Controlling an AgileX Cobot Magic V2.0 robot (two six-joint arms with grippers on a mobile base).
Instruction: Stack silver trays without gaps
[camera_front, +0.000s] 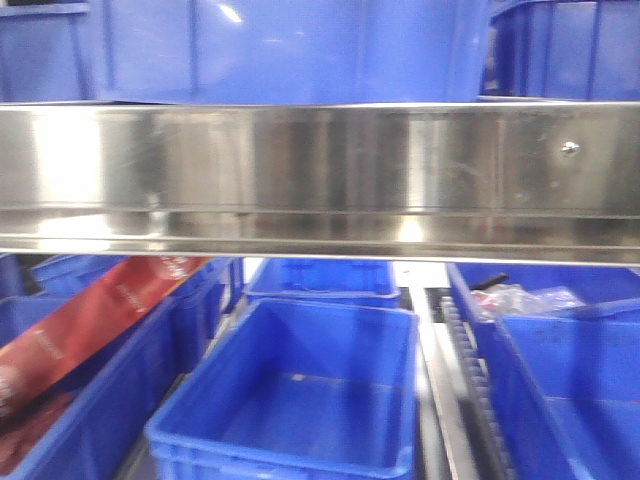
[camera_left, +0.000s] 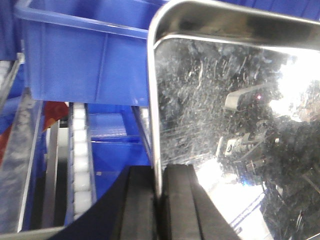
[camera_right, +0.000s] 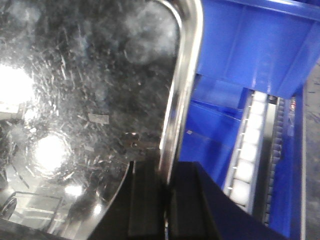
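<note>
At the left rim of the silver tray, the left gripper is pinched shut on the thin out-turned edge. The tray is carried clear of support, with a blue bin beyond that rim and a roller track below it. At the right rim, judged to be of the same tray, the right gripper is likewise clamped on the edge. No lower tray is shown. For a gapless nest, both rims should be kept level, corners matched, and both sides released together.
</note>
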